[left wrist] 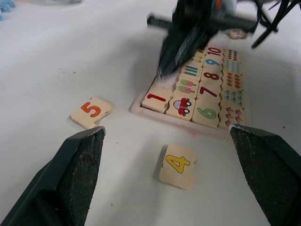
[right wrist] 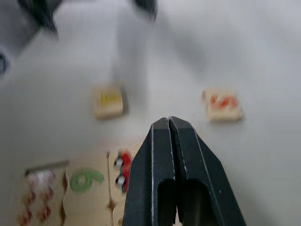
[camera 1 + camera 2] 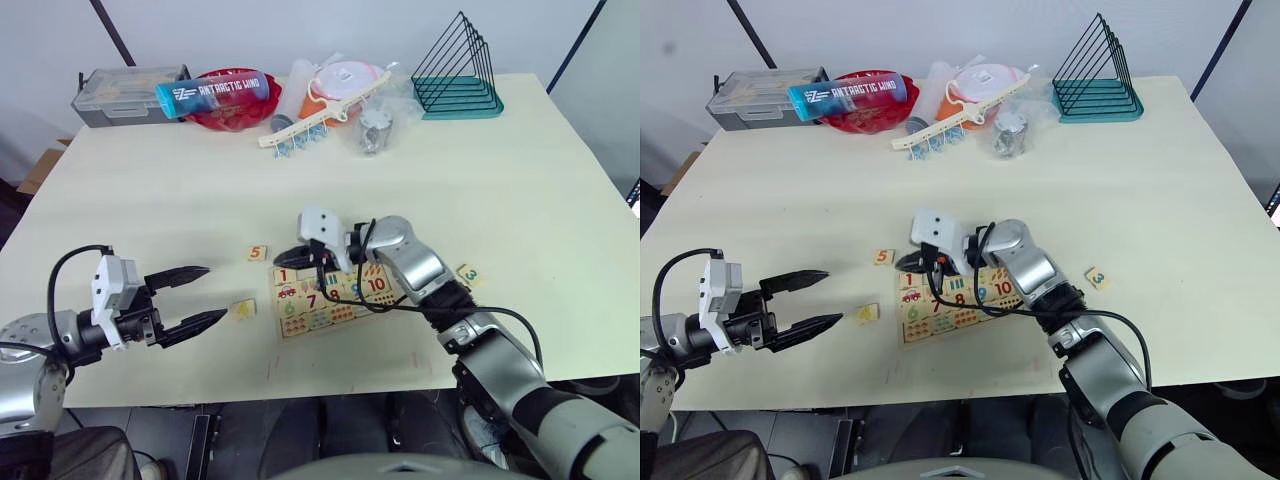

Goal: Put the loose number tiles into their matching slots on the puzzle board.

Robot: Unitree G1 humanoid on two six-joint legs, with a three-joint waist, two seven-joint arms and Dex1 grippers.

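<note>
Left claw [image 3: 197, 296] gapes open near the puzzle board [image 3: 335, 298]; right claw [image 3: 296, 254] hangs closed, empty, above it. Thin, light, stiff tile 4 [image 3: 243, 310] beside the board likely needs an edge pinch.

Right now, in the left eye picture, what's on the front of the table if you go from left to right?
Left gripper → 4 tile → 5 tile → right gripper → board → 3 tile.
</note>
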